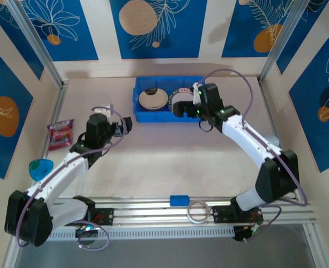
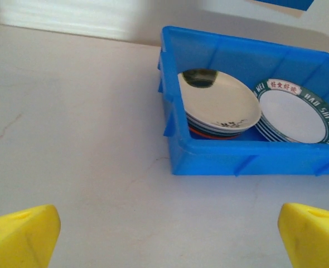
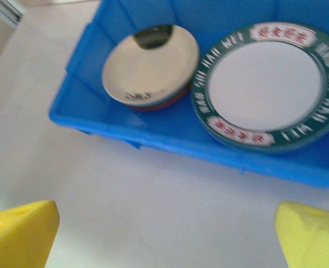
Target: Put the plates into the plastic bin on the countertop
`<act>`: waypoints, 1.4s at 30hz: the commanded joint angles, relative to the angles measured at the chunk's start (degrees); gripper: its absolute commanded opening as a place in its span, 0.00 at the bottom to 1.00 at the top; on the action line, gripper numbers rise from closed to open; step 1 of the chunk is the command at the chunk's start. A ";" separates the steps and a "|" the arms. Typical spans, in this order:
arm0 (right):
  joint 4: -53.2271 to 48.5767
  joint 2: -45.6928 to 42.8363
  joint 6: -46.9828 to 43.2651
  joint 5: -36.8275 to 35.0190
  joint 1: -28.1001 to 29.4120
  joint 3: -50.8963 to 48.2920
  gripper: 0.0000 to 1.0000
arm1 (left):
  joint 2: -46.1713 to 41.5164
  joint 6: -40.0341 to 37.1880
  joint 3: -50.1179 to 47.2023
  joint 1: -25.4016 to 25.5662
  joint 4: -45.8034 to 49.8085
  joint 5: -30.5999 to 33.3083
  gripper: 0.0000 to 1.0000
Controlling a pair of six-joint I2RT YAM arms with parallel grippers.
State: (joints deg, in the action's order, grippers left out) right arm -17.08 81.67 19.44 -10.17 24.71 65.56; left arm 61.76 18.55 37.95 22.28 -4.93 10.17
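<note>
Inside the plastic bin [image 3: 170,142], cream plates [image 3: 150,64] stack left and green-rimmed plates [image 3: 267,84] right, probably sorted by shape to nest flat; right gripper [image 3: 164,240] and left gripper [image 2: 164,237] both gape wide, empty.

Pink snack packet [image 1: 60,134] at left, small blue block [image 1: 179,200] on near rail [image 1: 142,207], clear tape ring [image 1: 198,212] nearby

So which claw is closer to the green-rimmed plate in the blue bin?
Right. The right claw hangs at the front edge of the bin, just beside the green-rimmed plate; the left claw is out over the countertop, off the bin's left front corner.
</note>
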 commanded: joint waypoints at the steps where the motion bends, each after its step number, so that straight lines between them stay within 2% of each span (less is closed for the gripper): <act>1: 11.13 -5.55 -5.51 -8.75 0.70 -8.20 0.99 | -2.43 -7.52 -3.98 1.02 -9.19 4.89 1.00; 9: 19.35 -10.15 -12.58 -14.87 2.12 -18.24 0.99 | -9.09 -13.21 -9.99 1.10 -10.13 9.53 1.00; 13: 17.70 -11.34 -11.16 -16.93 2.74 -19.19 0.99 | -14.47 -15.26 -12.30 1.03 -8.28 13.13 1.00; 17: 23.68 -13.15 -10.32 -18.28 2.51 -22.66 0.99 | -18.09 -14.71 -13.06 1.09 -3.16 13.83 1.00; 21: 26.22 -13.44 -11.04 -15.52 1.68 -23.49 0.99 | -22.34 -14.62 -17.24 1.01 -4.34 16.84 1.00; 24: 25.78 -13.81 -10.64 -13.85 1.48 -24.14 0.99 | -24.25 -17.74 -19.44 0.92 -5.55 19.56 1.00; 28: 23.89 -15.50 -9.25 -12.77 1.32 -25.63 0.99 | -23.96 -23.18 -24.09 0.10 -12.61 24.14 1.00; 31: 23.31 -16.90 -8.93 -12.91 0.85 -26.86 0.99 | -22.64 -24.50 -27.62 -2.00 -19.23 24.53 1.00; 35: 23.21 -18.10 -8.02 -12.76 -0.64 -27.89 0.99 | -19.40 -22.45 -29.91 -7.84 -24.59 17.00 1.00; 38: 24.78 -17.80 -8.62 -13.30 -1.99 -29.68 0.99 | -10.68 -18.69 -31.15 -13.93 -33.81 11.22 1.00; 42: 27.99 -18.42 -9.32 -15.97 -4.19 -34.05 0.99 | 7.36 -19.85 -30.98 -15.03 -54.04 8.87 1.00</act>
State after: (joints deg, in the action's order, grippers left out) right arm 7.64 64.49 10.35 -24.01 21.63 34.22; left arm 61.49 -1.61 7.66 7.86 -40.80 23.51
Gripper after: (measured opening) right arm 0.990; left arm 0.997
